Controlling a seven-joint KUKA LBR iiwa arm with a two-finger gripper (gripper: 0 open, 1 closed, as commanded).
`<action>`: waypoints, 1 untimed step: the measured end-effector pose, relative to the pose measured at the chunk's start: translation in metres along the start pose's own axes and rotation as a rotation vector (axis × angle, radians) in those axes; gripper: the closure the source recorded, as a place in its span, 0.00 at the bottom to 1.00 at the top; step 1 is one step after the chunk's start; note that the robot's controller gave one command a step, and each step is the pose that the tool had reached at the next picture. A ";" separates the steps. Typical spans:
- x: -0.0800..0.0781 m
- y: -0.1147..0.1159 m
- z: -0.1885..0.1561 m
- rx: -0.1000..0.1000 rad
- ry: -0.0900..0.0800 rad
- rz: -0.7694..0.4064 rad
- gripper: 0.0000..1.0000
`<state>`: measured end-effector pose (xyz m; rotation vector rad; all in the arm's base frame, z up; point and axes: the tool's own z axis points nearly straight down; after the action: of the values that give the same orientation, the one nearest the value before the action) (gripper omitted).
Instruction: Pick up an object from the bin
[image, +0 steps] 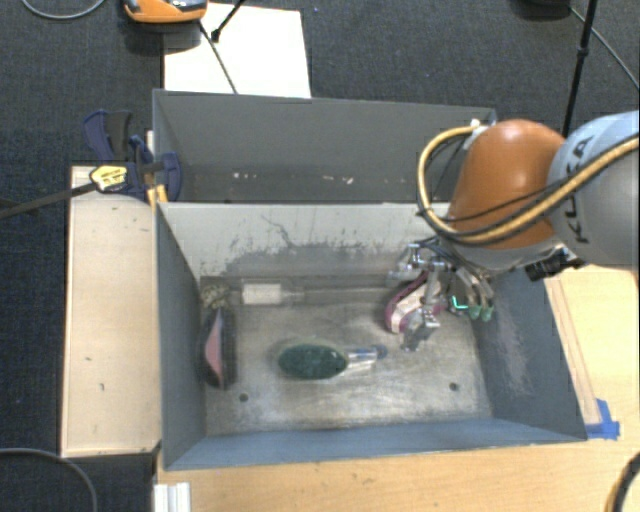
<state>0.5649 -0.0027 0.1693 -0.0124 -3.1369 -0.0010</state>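
One pink lump (400, 312) sits against the jaws, toward the bin's (525, 365) middle; pinched or not, I cannot tell.

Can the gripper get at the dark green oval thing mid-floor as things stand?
Probably yes. The green oval thing lies alone on the bare bin floor near the gripper, nothing over it. A pink-and-white thing beside the gripper might hinder it.

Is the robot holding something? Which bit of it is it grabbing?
Cannot be told. A small pink and white thing sits right against the gripper, but a hold is not clear.
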 end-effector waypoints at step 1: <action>0.013 0.034 0.098 0.000 -0.014 -0.075 0.00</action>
<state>0.5514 0.0316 0.0713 0.1057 -3.1487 -0.0009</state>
